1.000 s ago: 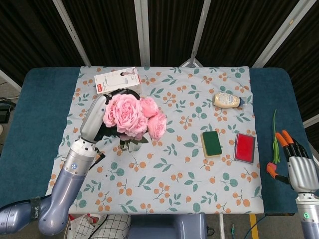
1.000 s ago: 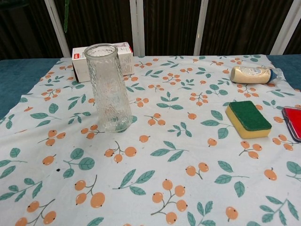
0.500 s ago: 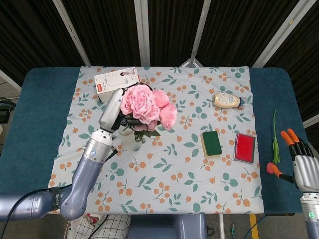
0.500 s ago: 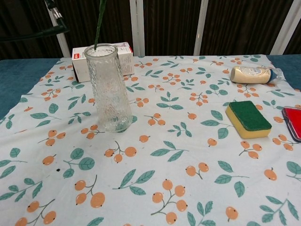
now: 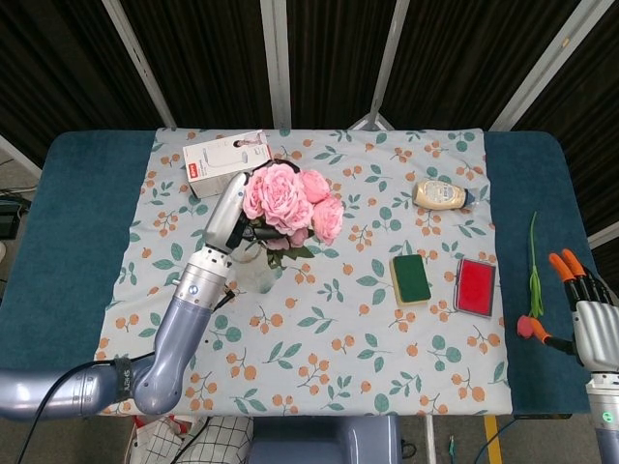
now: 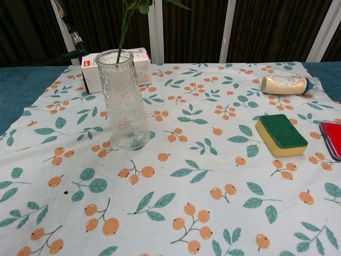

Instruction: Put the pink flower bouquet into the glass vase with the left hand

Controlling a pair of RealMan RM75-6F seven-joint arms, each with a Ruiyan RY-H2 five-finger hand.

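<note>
My left hand (image 5: 230, 208) holds the pink flower bouquet (image 5: 292, 197) by its stems, right above the glass vase (image 5: 253, 268). In the chest view the green stems (image 6: 123, 29) slant down from the top edge, and their lower ends reach just inside the mouth of the glass vase (image 6: 123, 100), which stands upright on the cloth at the left. The blooms are out of that view. My right hand (image 5: 590, 317) hovers at the table's far right edge with its fingers spread and nothing in it.
A white box (image 6: 114, 68) lies behind the vase. A mayonnaise bottle (image 6: 287, 84) lies at the back right. A green-and-yellow sponge (image 6: 281, 134) and a red case (image 6: 332, 137) sit at the right. One green stem (image 5: 533, 266) lies on the blue mat near my right hand.
My left hand has carried the bouquet to the right and over the vase. The stems have come down into the chest view and now dip into the vase's mouth. The right hand barely moved.
</note>
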